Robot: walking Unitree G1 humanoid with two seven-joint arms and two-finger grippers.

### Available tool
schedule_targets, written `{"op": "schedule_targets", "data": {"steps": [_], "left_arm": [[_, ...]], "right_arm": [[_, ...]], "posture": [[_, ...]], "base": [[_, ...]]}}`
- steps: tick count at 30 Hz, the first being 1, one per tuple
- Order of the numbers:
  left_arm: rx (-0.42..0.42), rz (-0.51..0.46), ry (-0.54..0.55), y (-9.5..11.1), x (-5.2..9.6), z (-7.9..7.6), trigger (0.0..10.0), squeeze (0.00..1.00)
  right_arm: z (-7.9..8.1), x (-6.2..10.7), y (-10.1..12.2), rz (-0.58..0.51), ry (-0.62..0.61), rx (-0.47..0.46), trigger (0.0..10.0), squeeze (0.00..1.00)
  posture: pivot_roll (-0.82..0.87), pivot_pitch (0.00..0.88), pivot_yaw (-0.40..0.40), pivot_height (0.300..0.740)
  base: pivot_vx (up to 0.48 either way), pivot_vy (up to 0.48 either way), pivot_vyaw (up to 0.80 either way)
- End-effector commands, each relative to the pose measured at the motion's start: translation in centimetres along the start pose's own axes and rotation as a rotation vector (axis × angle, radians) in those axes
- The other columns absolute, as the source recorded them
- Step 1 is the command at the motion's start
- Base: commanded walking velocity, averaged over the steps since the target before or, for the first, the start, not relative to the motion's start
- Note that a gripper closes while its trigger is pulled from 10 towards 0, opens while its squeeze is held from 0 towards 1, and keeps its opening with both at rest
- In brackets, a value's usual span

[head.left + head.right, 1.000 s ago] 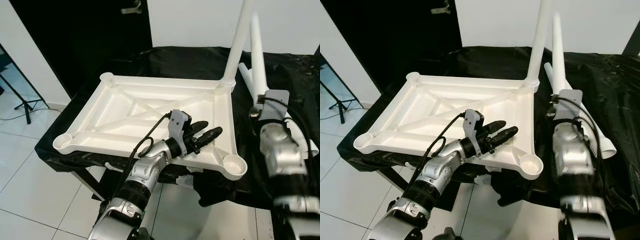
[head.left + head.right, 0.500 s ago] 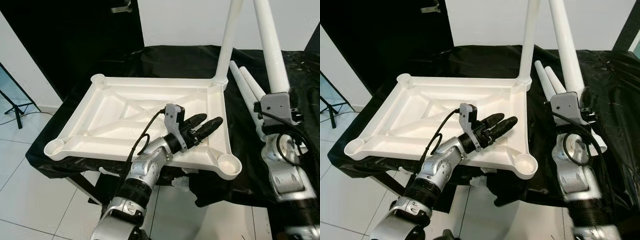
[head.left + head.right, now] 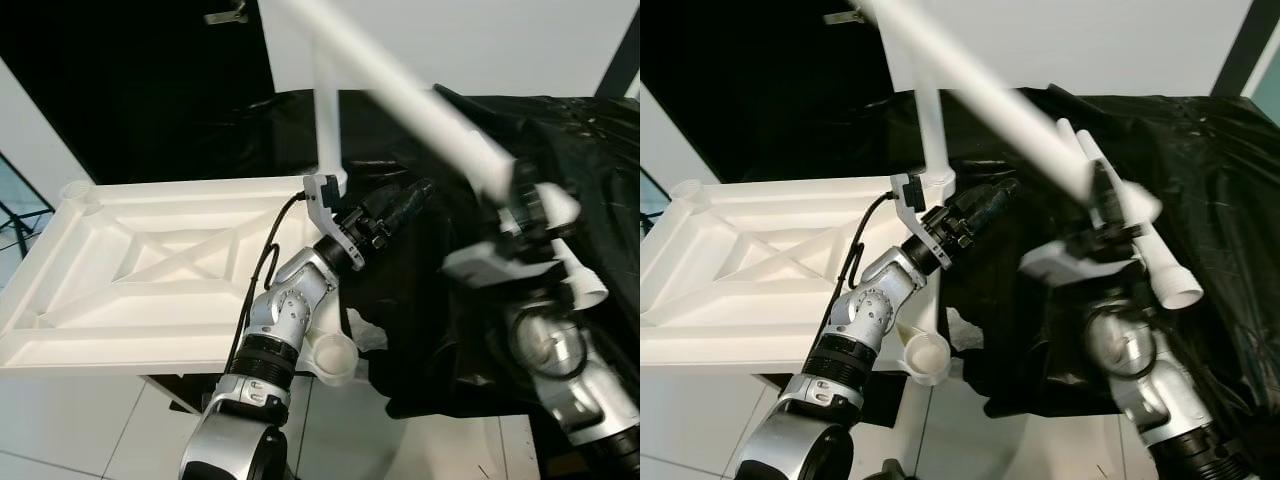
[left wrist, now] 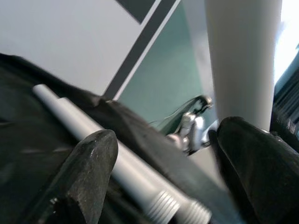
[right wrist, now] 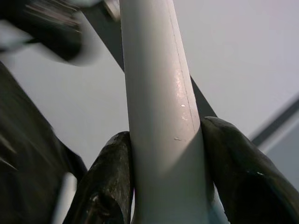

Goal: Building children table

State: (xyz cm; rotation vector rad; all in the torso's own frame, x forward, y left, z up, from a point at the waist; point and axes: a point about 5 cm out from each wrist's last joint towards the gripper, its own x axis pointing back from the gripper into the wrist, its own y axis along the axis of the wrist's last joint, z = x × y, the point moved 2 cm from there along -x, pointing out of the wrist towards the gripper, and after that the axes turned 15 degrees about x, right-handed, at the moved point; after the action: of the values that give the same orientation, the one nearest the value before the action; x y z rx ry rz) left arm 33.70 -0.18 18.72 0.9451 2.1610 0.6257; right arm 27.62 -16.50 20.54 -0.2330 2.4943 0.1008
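Above the black cloth (image 3: 440,330), right gripper (image 5: 163,172) pinches a table leg (image 5: 159,112); left gripper (image 3: 400,205) spread beside tabletop (image 3: 150,270).

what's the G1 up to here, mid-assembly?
Yes, it is building a kids' table. The white plastic tabletop lies upside down on a surface draped in black cloth, with one white leg standing in a far corner socket. The right gripper is shut on another long white plastic leg, holding it tilted in the air above the table. The left gripper is open, reaching out past the tabletop's edge. Two more spare white legs lie on the cloth.
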Motion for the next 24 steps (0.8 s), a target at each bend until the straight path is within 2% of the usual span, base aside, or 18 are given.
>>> {"op": "schedule_targets", "data": {"steps": [1,3,6,7,8,11,13,14,15,16,17,19,20,22,24], "left_arm": [[-0.021,0.068,-0.017,-1.2,0.1,0.1,10.0,0.0],[-0.026,0.073,0.023,-1.3,0.1,0.5,10.0,0.0],[-0.058,0.08,0.058,-1.3,0.1,1.0,10.0,0.0],[-0.084,0.097,0.083,-1.4,0.0,1.2,10.0,0.0],[-0.147,0.151,0.163,-1.7,0.0,2.1,10.0,0.0],[-0.194,0.189,0.219,-1.9,0.1,2.7,10.0,0.0],[-0.333,0.253,0.394,-1.7,0.6,4.6,10.0,0.0],[-0.333,0.253,0.394,-1.7,0.6,4.6,10.0,0.0],[-0.387,0.236,0.475,-0.9,0.8,5.3,10.0,0.0],[-0.387,0.236,0.475,-0.9,0.8,5.3,10.0,0.0],[-0.42,0.219,0.526,-0.2,0.9,5.7,10.0,0.0],[-0.512,0.184,0.72,1.7,2.1,7.4,10.0,0.0],[-0.512,0.184,0.72,1.7,2.1,7.4,10.0,0.0],[-0.576,0.171,0.862,2.9,3.5,8.6,10.0,0.0],[-0.591,0.162,0.898,3.3,3.9,8.9,10.0,0.0]], "right_arm": [[-0.5,0.0,-2.0,0.105,-0.028,0.034,0.0,0.0],[-0.5,0.0,-3.0,0.161,-0.03,0.034,0.0,0.0],[-0.7,0.1,-3.5,0.179,-0.039,0.05,0.0,0.0],[-0.8,0.1,-3.7,0.187,-0.044,0.053,0.0,0.0],[-0.9,0.1,-3.7,0.185,-0.052,0.054,0.0,0.0],[-1.0,0.1,-3.7,0.182,-0.057,0.054,0.0,0.0],[-1.1,-0.1,-3.4,0.176,-0.064,0.048,0.0,0.0],[-1.1,-0.1,-3.4,0.176,-0.064,0.048,0.0,0.0],[-1.2,-0.2,-3.2,0.173,-0.068,0.043,0.0,0.0],[-1.2,-0.2,-3.2,0.173,-0.068,0.043,0.0,0.0],[-1.3,-0.3,-3.1,0.171,-0.072,0.04,0.0,0.0],[-1.4,-0.3,-2.8,0.171,-0.074,0.023,0.0,0.0],[-1.4,-0.3,-2.8,0.171,-0.074,0.023,0.0,0.0],[-1.3,-0.2,-2.5,0.167,-0.068,0.011,0.0,0.0],[-1.3,-0.2,-2.4,0.165,-0.065,0.006,0.0,0.0]], "posture": [[0.06,0.0,0.066,0.74],[0.06,0.0,0.069,0.74],[0.07,0.0,0.07,0.74],[0.07,0.0,0.071,0.74],[0.07,0.0,0.073,0.74],[0.06,0.0,0.074,0.74],[0.06,0.0,0.078,0.74],[0.06,0.0,0.078,0.74],[0.06,0.0,0.079,0.74],[0.06,0.0,0.079,0.74],[0.06,0.0,0.079,0.74],[0.06,0.0,0.08,0.74],[0.06,0.0,0.08,0.74],[0.06,0.0,0.08,0.74],[0.06,0.0,0.08,0.74]], "base": [[0.0,0.0,0.0],[0.0,0.0,0.0],[0.0,0.0,0.0],[0.0,0.0,0.0],[0.0,0.0,0.0],[0.0,0.0,0.0],[0.0,0.0,0.0],[0.0,0.0,0.0],[0.0,0.0,0.0],[0.0,0.0,0.0],[0.0,0.0,0.0],[0.0,0.0,0.0],[0.0,0.0,0.0],[0.0,0.0,0.0],[0.0,0.0,0.0]]}}
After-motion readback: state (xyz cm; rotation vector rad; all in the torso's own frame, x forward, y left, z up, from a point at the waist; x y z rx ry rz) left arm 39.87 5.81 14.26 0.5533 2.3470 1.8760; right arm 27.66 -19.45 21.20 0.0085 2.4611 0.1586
